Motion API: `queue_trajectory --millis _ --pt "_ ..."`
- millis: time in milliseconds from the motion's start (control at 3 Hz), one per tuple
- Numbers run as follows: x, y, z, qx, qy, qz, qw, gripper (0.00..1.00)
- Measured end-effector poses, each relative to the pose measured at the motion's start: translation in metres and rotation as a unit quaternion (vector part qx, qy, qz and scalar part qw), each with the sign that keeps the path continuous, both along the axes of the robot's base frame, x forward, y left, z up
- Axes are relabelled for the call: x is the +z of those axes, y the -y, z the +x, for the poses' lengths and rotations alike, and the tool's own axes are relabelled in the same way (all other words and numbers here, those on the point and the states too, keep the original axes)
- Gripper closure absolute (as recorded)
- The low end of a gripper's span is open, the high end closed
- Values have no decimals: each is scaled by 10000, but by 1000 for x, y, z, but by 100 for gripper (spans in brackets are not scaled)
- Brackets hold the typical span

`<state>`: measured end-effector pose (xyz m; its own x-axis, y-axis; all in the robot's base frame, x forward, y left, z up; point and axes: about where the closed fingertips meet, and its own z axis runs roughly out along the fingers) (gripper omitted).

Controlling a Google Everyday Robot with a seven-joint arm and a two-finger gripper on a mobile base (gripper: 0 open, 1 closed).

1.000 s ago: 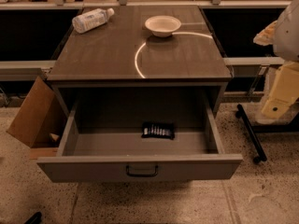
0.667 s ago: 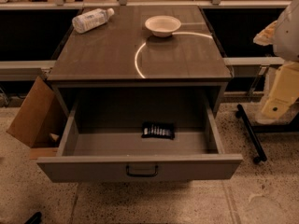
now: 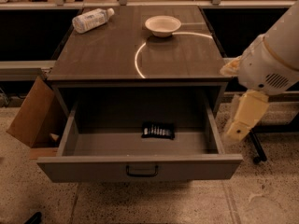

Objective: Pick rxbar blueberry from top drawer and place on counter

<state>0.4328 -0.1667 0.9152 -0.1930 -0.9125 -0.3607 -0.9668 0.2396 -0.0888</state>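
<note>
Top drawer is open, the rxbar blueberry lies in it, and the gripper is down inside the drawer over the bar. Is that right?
Not quite. The camera view shows the gripper outside the top drawer, hanging off its right side, well apart from the bar. The rest holds: the drawer is open and the rxbar blueberry lies on its floor.

The rxbar blueberry (image 3: 158, 130) lies in top drawer (image 3: 140, 168), jaws to its right.

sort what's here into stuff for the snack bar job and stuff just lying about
Job: rxbar blueberry in the open top drawer; counter; hand, right of the drawer.
Lying about: bottle, bowl, cardboard box.
</note>
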Motion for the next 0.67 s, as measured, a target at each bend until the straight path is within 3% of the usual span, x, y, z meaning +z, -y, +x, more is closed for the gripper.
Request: queue_trajectory --millis 333,667 --pt "-35 -38 -11 153 -426 528 9976 0" --pt "-35 -38 -11 153 -426 528 9976 0"
